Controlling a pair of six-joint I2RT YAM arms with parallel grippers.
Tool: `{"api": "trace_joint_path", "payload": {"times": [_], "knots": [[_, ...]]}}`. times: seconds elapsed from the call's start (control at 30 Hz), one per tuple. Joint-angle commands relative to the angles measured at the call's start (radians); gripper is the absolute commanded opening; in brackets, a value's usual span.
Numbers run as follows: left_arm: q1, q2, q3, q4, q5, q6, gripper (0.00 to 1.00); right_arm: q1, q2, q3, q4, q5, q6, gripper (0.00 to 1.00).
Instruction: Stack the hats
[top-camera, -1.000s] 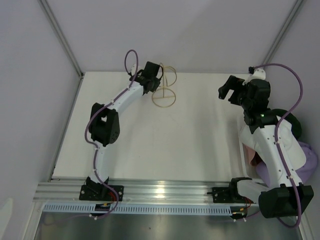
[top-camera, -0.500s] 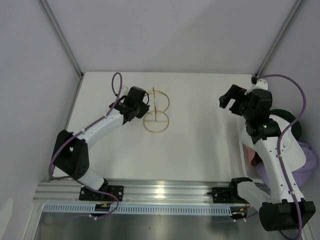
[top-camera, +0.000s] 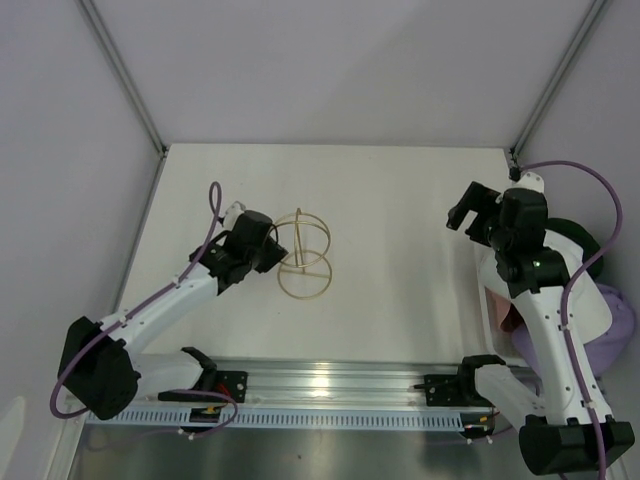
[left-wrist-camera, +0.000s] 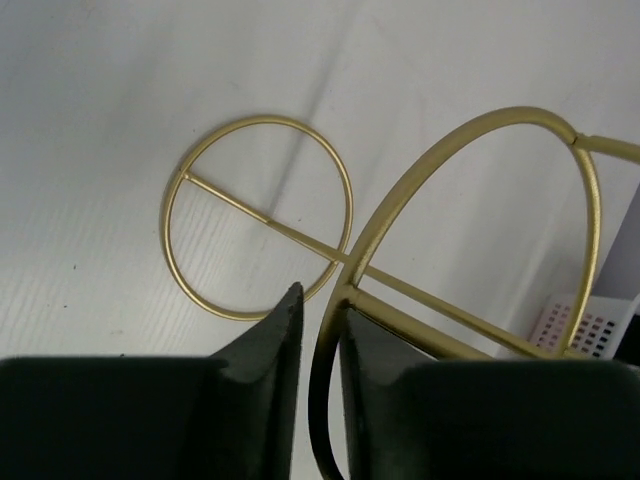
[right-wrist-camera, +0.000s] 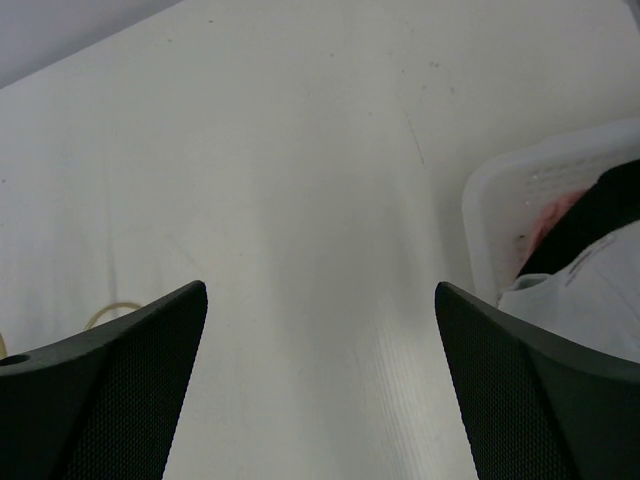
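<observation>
Setup step, by the look of it: the left tool (left-wrist-camera: 318, 300) is letting go of a wire of the gold stand (top-camera: 305, 262) on the counter (top-camera: 400, 220), with no hat on it yet. The hats (right-wrist-camera: 585, 265) lie heaped in the white basket (right-wrist-camera: 485, 200) at the right edge. The right tool (right-wrist-camera: 320, 290), spread wide, hovers beside it – next it needs to reach in and grip one

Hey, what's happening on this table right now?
The left gripper is opening to let go of the gold wire stand, left of the table's centre. The right gripper hangs open above the table, beside the white basket at the right edge. The hats lie in that basket; none is on the stand yet.
</observation>
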Motion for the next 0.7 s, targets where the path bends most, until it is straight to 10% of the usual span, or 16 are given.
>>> {"api": "trace_joint_path", "payload": {"times": [0.0, 0.1, 0.23, 0.67], "knots": [[-0.009, -0.029, -0.026, 0.021, 0.047, 0.077, 0.23, 0.004, 0.015, 0.065, -0.064, 0.117, -0.03, 0.99], [-0.011, -0.051, -0.022, 0.007, 0.067, 0.116, 0.43, 0.004, 0.065, 0.186, -0.186, 0.236, -0.047, 1.0], [-0.009, -0.092, 0.018, -0.054, 0.096, 0.186, 0.99, 0.004, 0.11, 0.312, -0.3, 0.365, -0.062, 1.0], [-0.001, -0.373, 0.236, -0.373, 0.001, 0.472, 0.99, -0.001, 0.142, 0.432, -0.579, 0.525, -0.047, 0.87]]}}
